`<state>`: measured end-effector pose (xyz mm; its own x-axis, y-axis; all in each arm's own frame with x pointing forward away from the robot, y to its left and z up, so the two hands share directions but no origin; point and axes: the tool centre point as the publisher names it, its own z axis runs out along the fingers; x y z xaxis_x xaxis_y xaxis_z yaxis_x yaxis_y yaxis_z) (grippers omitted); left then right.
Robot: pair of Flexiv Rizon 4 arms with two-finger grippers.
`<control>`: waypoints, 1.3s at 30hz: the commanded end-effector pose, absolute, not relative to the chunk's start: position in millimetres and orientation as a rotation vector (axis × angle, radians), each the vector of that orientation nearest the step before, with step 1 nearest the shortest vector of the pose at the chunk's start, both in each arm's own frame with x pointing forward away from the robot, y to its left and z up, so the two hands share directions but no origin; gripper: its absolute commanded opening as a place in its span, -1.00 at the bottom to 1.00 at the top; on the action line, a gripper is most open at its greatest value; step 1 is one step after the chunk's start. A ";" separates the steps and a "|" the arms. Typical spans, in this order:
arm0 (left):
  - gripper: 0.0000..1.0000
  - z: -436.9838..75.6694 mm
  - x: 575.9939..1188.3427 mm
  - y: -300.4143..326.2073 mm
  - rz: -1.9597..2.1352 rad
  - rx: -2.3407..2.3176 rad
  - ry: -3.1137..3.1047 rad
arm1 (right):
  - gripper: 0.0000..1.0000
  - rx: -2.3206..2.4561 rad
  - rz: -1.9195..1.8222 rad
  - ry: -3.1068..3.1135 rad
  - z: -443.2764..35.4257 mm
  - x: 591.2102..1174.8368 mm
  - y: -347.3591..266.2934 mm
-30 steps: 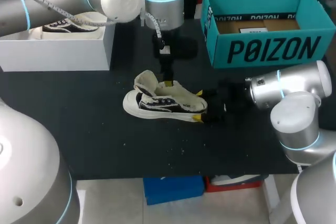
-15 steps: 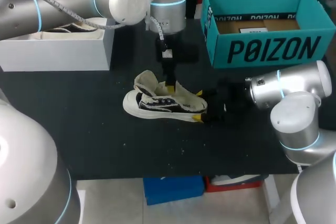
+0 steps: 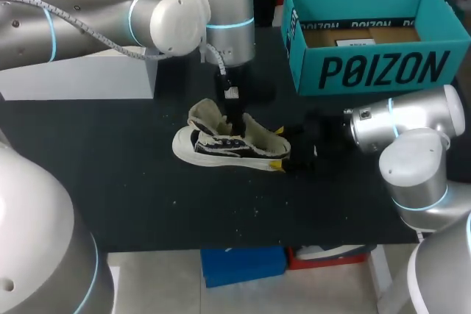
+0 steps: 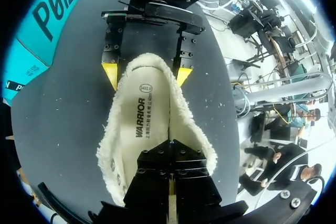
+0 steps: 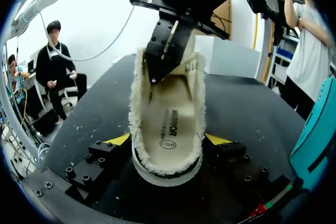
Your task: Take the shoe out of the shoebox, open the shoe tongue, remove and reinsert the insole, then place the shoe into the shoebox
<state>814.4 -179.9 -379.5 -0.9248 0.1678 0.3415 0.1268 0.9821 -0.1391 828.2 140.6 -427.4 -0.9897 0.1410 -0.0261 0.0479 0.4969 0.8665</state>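
Shoe (image 3: 228,145) heel within clasp of right pincer (image 5: 168,140); left pincer (image 4: 170,153) clenched, tips hidden inside.

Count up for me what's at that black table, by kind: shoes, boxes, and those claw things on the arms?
Shoes: 2, the shoe lying on the table and the one in the white box.
Boxes: 2, the teal shoebox and the white box.
Grippers: 2, the left gripper and the right gripper, both at the shoe.
Total: 6.
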 end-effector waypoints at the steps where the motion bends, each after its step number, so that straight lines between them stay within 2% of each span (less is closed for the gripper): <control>1: -1.00 -391.1 813.4 -182.8 0.177 -0.214 -2.761 | -1.00 0.170 1.519 2.637 -428.4 828.5 140.9; 23: -1.00 -421.7 803.9 -187.2 0.153 -0.219 -2.783 | -1.00 0.170 1.519 2.637 -428.4 828.5 140.9; 35: -1.00 -421.1 805.7 -188.5 0.211 -0.206 -2.796 | -1.00 0.170 1.519 2.637 -428.4 828.5 140.9; 36: -0.73 -420.0 806.4 -188.4 0.219 -0.204 -2.806 | -1.00 0.170 1.519 2.637 -428.4 828.5 140.9; 37: -0.33 -418.7 807.0 -188.3 0.228 -0.201 -2.813 | -1.00 0.170 1.519 2.637 -428.4 828.5 140.9; 38: -0.17 -417.8 807.4 -188.1 0.235 -0.203 -2.816 | -1.00 0.170 1.519 2.637 -428.4 828.5 140.9; 39: -0.21 -417.5 807.7 -188.1 0.232 -0.206 -2.831 | -1.00 0.170 1.519 2.637 -428.4 828.5 140.9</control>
<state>812.8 -192.6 -416.5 -0.9410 0.1638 0.2960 0.1152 0.9778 -0.1750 828.1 140.5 -427.5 -0.9897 0.1411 -0.0261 0.0480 0.4970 0.8664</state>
